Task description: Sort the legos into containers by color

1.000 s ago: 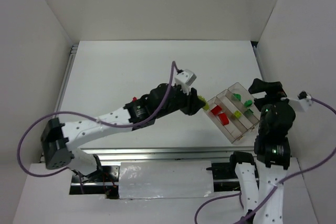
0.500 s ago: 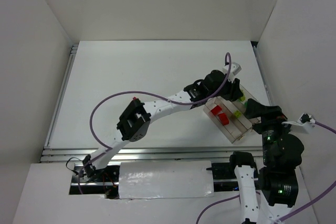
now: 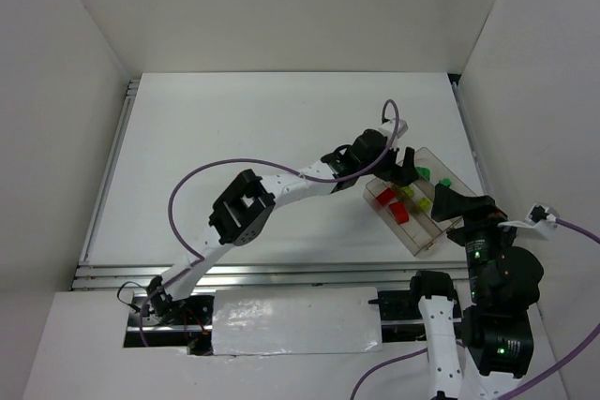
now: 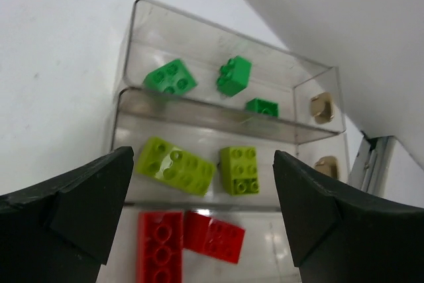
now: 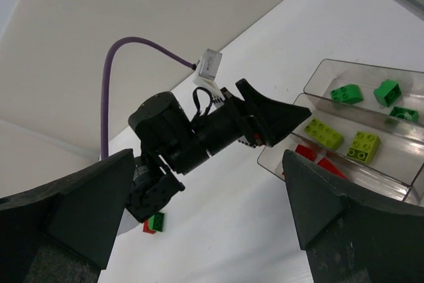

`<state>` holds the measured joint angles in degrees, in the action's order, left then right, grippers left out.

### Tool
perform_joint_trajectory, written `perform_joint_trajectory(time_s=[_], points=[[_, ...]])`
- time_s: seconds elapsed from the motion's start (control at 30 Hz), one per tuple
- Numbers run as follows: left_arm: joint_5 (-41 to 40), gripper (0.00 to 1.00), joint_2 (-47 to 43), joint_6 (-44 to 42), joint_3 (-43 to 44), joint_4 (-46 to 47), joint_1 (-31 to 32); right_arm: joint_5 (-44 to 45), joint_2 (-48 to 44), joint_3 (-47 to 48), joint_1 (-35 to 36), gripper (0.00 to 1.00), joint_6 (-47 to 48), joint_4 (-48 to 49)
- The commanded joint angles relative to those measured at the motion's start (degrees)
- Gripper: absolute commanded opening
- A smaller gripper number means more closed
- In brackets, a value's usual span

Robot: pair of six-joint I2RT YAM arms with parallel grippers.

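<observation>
As left gripper (image 4: 202,190), right gripper (image 5: 209,164) gape empty, loose legos (image 5: 154,222) at 7 o'clock: light, stiff, slick; pinch flat sides.

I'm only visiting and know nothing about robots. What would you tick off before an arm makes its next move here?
1. Left gripper open, empty: ok.
2. Right gripper open, empty: ok.
3. Colours unmixed in the tray, green bricks, yellow-green bricks, red bricks in separate compartments: ok.
4. Everything sorted: not ok; a loose red brick and loose green brick lie outside it.
5. More bricks hidden under the arms: cannot tell.
</observation>
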<state>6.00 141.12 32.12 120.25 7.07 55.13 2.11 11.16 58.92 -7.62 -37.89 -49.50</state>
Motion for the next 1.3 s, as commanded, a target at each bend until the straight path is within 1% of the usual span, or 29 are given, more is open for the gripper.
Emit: perform_joint_trajectory(time_s=[0.0,0.03,0.07,0.13,0.17,0.2,0.23,0.27,0.3,0.33,0.37,0.4,0.43,0.47,0.5,0.53,0.6,0.7,0.73,0.8,0.93,1.03,1.13,1.23,1.27], points=[[0.6,0.99,-8.2,0.1,-5.2,6.7,-0.6,-1.8,0.3,-0.3,0.2,1.0,1.6,0.7],[-0.5,0.99,-10.1,-0.2,-8.3,7.1,-0.9,-1.8,0.4,-0.5,0.2,1.0,1.6,1.2],[-1.9,0.99,-14.6,-1.0,-9.7,6.7,-1.2,-1.8,0.5,-0.6,0.2,1.0,1.7,1.3],[-11.1,1.0,-19.5,-1.1,-13.3,1.6,-2.0,-3.9,1.1,-1.1,0.2,1.0,2.2,2.3],[-16.1,0.99,-24.2,0.1,-14.4,-1.9,-2.4,-6.4,2.0,-1.9,0.2,1.0,3.2,2.6],[-25.7,0.99,-26.6,1.3,-15.6,-10.2,-3.8,-8.1,2.6,-2.3,0.2,1.0,3.8,3.2],[-29.8,0.99,-28.8,2.7,-19.0,-14.4,-4.7,-10.0,3.2,-3.0,0.3,1.0,4.6,3.4],[-32.9,1.0,-33.4,5.7,-21.3,-18.1,-5.8,-13.2,4.4,-4.5,0.2,1.0,5.5,3.8],[-37.5,0.99,-36.0,7.4,-27.2,-24.7,-8.5,-14.1,4.8,-5.4,0.2,1.0,5.5,4.7],[-38.9,1.0,-41.2,10.2,-30.7,-27.0,-10.1,-14.8,5.0,-6.3,0.2,1.0,5.5,5.3],[-39.3,0.99,-43.8,10.9,-34.6,-28.2,-12.0,-15.8,4.8,-7.9,0.2,1.0,5.2,6.0],[-36.7,1.0,-46.5,10.5,-42.5,-28.3,-16.4,-16.3,4.7,-8.6,0.3,1.0,4.8,7.4],[-33.5,1.0,-50.9,9.6,-46.0,-27.5,-18.8,-16.8,4.4,-9.3,0.2,1.0,4.6,7.8],[-29.9,1.0,-52.5,8.8,-49.2,-27.0,-21.5,-17.9,4.5,-9.3,0.2,1.0,4.4,8.4],[-25.1,0.99,-53.8,7.8,-53.7,-27.4,-25.7,-18.6,4.6,-9.4,0.2,1.0,4.1,8.7],[-24.1,1.0,-55.5,5.8,-55.2,-27.8,-27.1,-19.2,4.9,-9.5,0.2,1.0,4.1,8.9],[-22.7,0.99,-56.1,2.5,-58.7,-28.2,-29.3,-20.5,5.0,-9.8,0.2,1.0,3.9,9.5],[-19.6,0.99,-53.9,0.2,-60.8,-27.6,-31.4,-22.1,5.0,-10.9,0.2,1.0,3.3,10.4],[-16.1,1.0,-53.1,0.0,-61.5,-25.2,-31.9,-22.6,4.9,-11.0,0.2,1.0,3.3,10.5],[-12.7,0.99,-51.1,-1.0,-62.9,-23.0,-32.7,-23.5,4.8,-11.1,0.2,1.0,3.3,10.5],[-13.6,0.99,-48.4,-0.4,-63.2,-22.5,-32.7,-23.2,4.2,-10.6,0.2,1.0,4.5,9.1],[-15.8,0.99,-46.3,0.3,-63.1,-23.4,-32.7,-23.8,4.0,-10.8,0.3,1.0,4.5,9.2],[-17.2,0.94,-43.6,0.3,-62.9,-23.7,-32.7,-25.4,4.0,-12.1,0.2,1.0,3.6,10.4],[-17.8,0.83,-40.6,0.1,-62.3,-23.5,-32.6,-26.8,4.1,-13.3,0.2,1.0,2.8,12.0],[-17.3,0.68,-40.1,0.1,-62.2,-23.2,-32.6,-27.0,4.2,-13.6,0.2,1.0,2.6,12.3]])
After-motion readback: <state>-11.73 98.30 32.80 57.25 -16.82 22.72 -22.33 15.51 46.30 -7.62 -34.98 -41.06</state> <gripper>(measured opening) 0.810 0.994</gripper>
